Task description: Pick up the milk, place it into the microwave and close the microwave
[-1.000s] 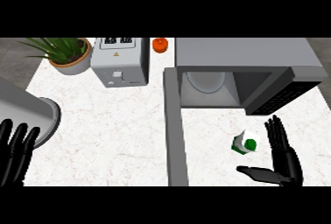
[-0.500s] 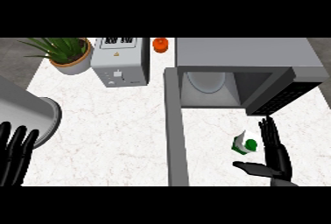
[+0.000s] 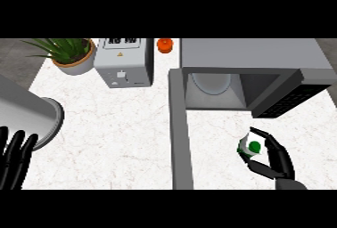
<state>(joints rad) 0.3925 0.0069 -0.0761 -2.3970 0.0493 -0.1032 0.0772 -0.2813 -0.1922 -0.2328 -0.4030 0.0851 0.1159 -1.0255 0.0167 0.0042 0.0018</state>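
The milk [image 3: 251, 147], a small white carton with a green cap, stands on the counter in front of the microwave [image 3: 253, 55]. My right hand [image 3: 279, 159] is just right of it. Its fingers curl over the far side of the carton and the thumb hooks under the near side. The microwave's door [image 3: 179, 133] hangs open to the left, showing a white plate [image 3: 212, 83] inside. The dark control panel [image 3: 290, 99] faces the carton. At the lower left edge my left hand [image 3: 13, 156] rests open, fingers up.
A white toaster [image 3: 124, 63] stands at the back, with a potted plant [image 3: 68, 54] to its left and a small orange object [image 3: 164, 44] to its right. A large grey cylinder [image 3: 26, 116] comes in from the left edge above my left hand.
My right hand has moved left against the milk, and its fingers and thumb have curled round the carton. The left hand has barely shifted.
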